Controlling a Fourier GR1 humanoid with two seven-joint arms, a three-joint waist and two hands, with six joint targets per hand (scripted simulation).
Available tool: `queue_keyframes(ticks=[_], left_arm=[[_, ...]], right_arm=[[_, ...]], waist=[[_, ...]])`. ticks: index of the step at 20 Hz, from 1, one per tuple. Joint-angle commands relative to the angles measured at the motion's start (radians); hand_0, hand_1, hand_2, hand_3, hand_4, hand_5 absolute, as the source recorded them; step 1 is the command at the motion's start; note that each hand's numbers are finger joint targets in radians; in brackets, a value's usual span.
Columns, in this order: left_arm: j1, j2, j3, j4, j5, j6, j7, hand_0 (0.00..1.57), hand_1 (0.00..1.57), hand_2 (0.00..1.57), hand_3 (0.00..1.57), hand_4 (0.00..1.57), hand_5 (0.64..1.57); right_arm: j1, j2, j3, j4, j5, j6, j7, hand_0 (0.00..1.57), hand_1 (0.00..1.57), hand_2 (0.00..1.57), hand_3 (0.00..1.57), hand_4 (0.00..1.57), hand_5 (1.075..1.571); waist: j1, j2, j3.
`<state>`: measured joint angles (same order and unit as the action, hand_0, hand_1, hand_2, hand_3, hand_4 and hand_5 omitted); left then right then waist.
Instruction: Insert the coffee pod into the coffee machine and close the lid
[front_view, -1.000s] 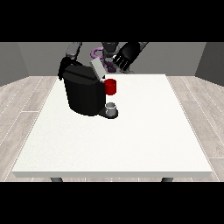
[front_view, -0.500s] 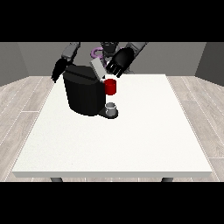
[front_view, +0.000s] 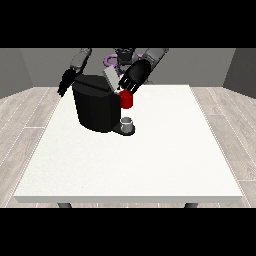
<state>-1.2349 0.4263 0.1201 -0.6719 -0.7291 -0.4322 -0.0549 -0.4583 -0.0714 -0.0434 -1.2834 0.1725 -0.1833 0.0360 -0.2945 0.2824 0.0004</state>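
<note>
A black coffee machine (front_view: 97, 107) stands on the white table (front_view: 150, 160), left of centre at the back. Its grey lid (front_view: 110, 78) is tilted up, partly lowered over the top. The hand at the view's right (front_view: 134, 76) is just right of the lid with its fingers stretched down towards the top of the red cylinder. A red cylinder (front_view: 126, 99) sits at the machine's front, above a small grey cup (front_view: 127, 123) on the base. The hand at the view's left (front_view: 65, 83) hangs beside the machine's left edge, fingers relaxed and holding nothing. I see no separate coffee pod.
The robot's torso (front_view: 122, 55) stands behind the table's far edge. White tabletop stretches in front of and to the right of the machine. A wooden floor surrounds the table.
The hand at the view's right has come down and leftwards towards the red cylinder, and the lid's tilt looks about the same. The hand at the view's left has moved outwards, away from the machine.
</note>
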Motion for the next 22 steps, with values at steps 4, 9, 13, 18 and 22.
queue_keyframes(ticks=[4, 9, 13, 18, 22], left_arm=[[0.000, 0.013, 0.001, 0.019, -0.001, -0.022, -0.033, 1.19, 1.19, 1.23, 1.20, 0.44, 1.571], [-0.015, 0.051, 0.010, 0.029, -0.019, 0.022, -0.059, 1.17, 1.17, 1.23, 1.19, 0.42, 1.571], [-0.035, 0.041, 0.007, 0.025, -0.016, 0.010, -0.072, 1.23, 1.23, 1.26, 1.20, 0.41, 1.571], [-0.034, 0.010, 0.001, 0.021, -0.030, 0.040, -0.036, 1.21, 1.21, 1.24, 1.20, 0.35, 1.571], [-0.014, -0.013, 0.007, 0.025, -0.029, 0.083, -0.056, 1.19, 1.19, 1.21, 1.17, 0.36, 1.571]], right_arm=[[0.022, -0.008, -0.014, 0.007, -0.018, 0.015, -0.030, 0.00, 0.00, 0.00, 0.00, 0.04, 1.571], [0.017, -0.006, 0.003, -0.020, 0.001, 0.004, -0.046, 0.00, 0.00, 0.00, 0.00, 0.00, 1.571], [-0.020, -0.025, -0.026, 0.004, -0.016, 0.013, -0.021, 0.00, 0.00, 0.00, 0.00, 0.10, 1.571], [0.015, -0.028, -0.035, 0.037, -0.026, 0.025, -0.052, 0.00, 0.00, 0.00, 0.00, 0.00, 1.571], [0.014, 0.002, -0.019, 0.021, -0.006, -0.015, -0.051, 0.00, 0.00, 0.00, 0.00, 0.00, 1.571]], waist=[[0.002, 0.007, -0.0001], [-0.021, 0.043, -0.0003], [-0.002, 0.046, -0.0003], [-0.005, 0.026, -0.0001], [-0.001, 0.024, -0.0003]])
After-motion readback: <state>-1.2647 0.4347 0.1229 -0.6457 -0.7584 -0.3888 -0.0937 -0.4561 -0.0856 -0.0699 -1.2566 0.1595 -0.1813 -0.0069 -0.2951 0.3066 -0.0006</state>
